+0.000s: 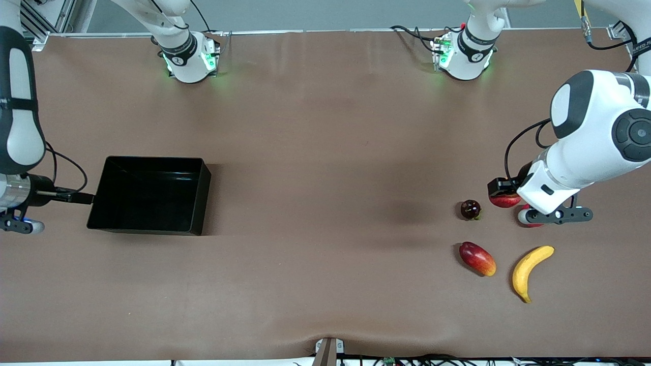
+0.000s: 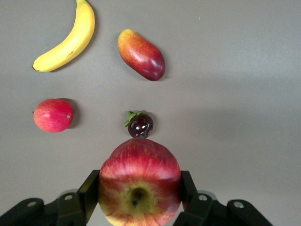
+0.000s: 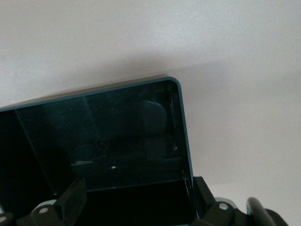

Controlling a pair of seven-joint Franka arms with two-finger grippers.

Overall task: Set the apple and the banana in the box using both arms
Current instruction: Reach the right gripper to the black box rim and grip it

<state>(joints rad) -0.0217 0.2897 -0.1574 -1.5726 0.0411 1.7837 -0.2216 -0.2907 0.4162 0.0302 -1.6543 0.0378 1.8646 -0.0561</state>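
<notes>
Your apple sits pinched between the two fingers of the left gripper, stem dimple facing the wrist camera, held up over the left arm's end of the table. Below it in the left wrist view you can see a small dark round fruit with a green leafy cap, a smooth red-pink round fruit, an oblong red-and-yellow fruit and the banana, all lying apart from one another on the plain brown surface. In the front view the banana lies nearest the camera, just beside the oblong fruit, with the dark fruit farther back; the red-pink fruit is mostly hidden under the left gripper there. The table is covered in a matte brown sheet, with a pale wall strip and the two green-lit arm bases along its farther edge. The box rests well apart from the fruits, toward the right arm's end, its glossy black floor bare. The right gripper is at the box's outer end, its fingers spread wide with one wall of the box between them; you cannot tell whether they touch it.
</notes>
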